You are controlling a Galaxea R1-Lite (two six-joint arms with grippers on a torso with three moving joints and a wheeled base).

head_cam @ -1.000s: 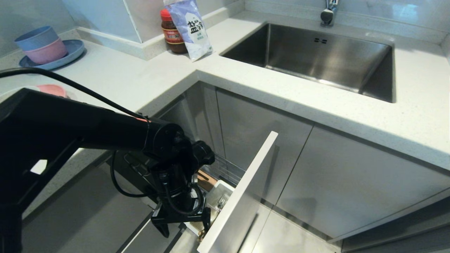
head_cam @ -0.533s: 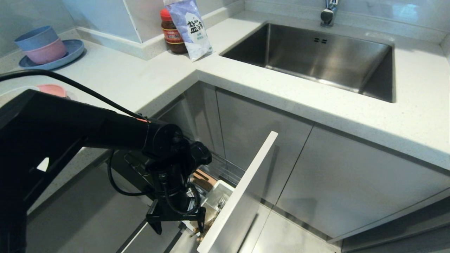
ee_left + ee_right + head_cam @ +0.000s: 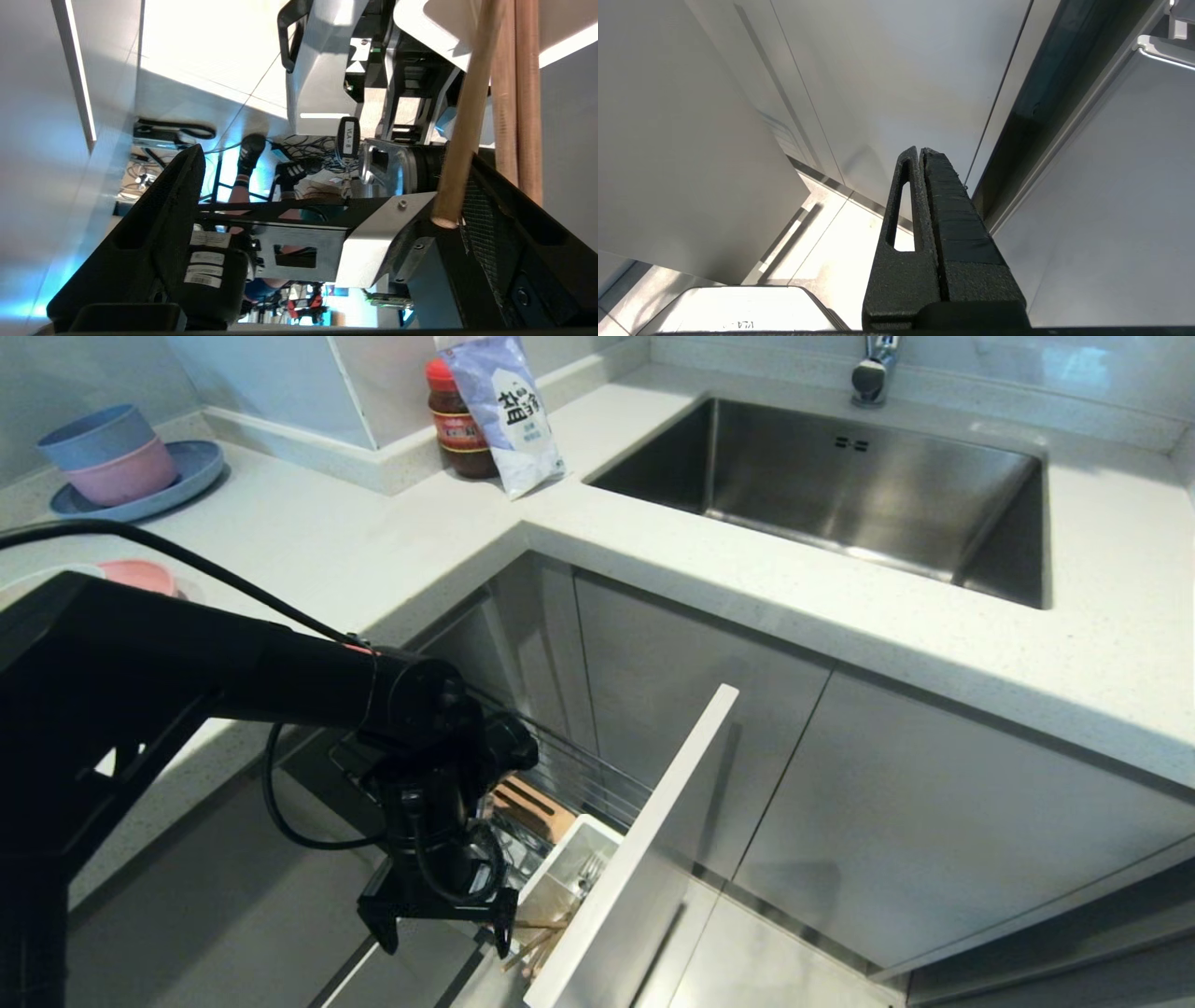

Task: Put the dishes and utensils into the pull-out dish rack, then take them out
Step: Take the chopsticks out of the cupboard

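Left gripper: fingers spread wide, gripping nothing, hanging just outside the near corner of the pull-out dish rack.
Chopsticks: at least 3 light wooden sticks in the rack's white cutlery cup; their ends poke out low, just beside the gripper's right-hand finger.
Fork: a silver glint inside the same cup.
Left wrist view only: the chopsticks run past one finger; I cannot tell if they touch it. The other finger stands well apart.
Right gripper: seen only by its own wrist camera, fingers pressed together, parked beside the grey cabinet doors.
Pink plate: only an edge shows on the counter, behind the left arm.
Change from 1 second ago: the left gripper has drawn away from the cup toward the rack's open side, uncovering the chopstick ends and more of the wood strip.
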